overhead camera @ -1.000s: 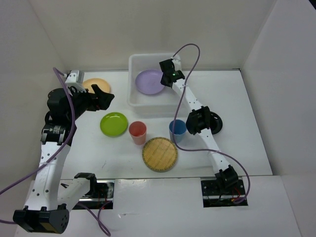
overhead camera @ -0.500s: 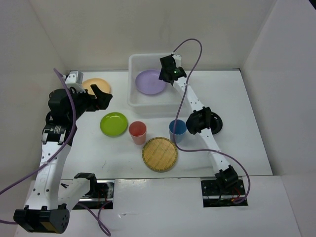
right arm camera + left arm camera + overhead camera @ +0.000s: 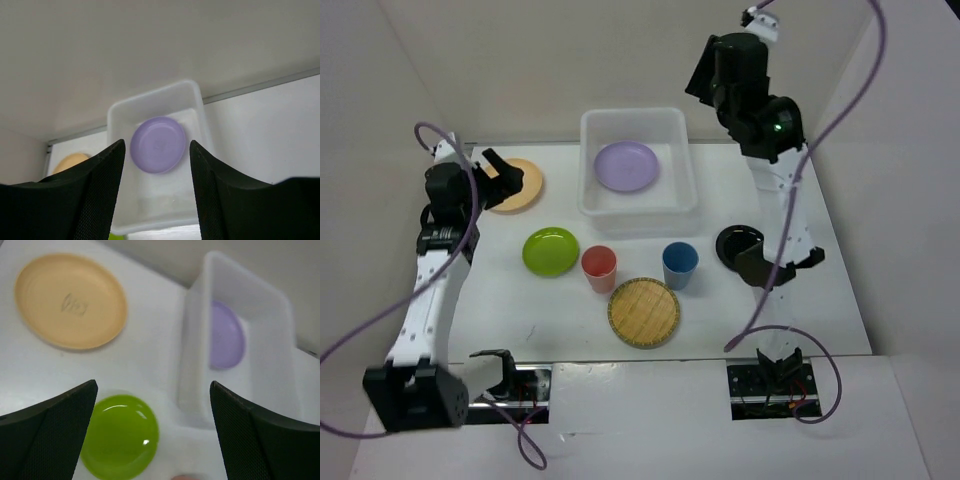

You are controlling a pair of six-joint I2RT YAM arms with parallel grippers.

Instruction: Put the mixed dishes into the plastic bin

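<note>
One dish, the purple plate (image 3: 626, 165), lies in the bin (image 3: 630, 112); the others sit on the tabletop (image 3: 800, 200). The left jaws and right jaws gape empty, the right high above the bin. I'd lower the left jaws over the orange plate (image 3: 515, 185), pinch its rim firmly, then lift it clear of the bin wall.

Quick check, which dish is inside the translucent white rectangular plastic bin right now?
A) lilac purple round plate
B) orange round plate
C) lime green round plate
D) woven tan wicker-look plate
A: the lilac purple round plate lies flat on the floor of the translucent white rectangular plastic bin, and both wrist views show it as the only dish inside.
</note>
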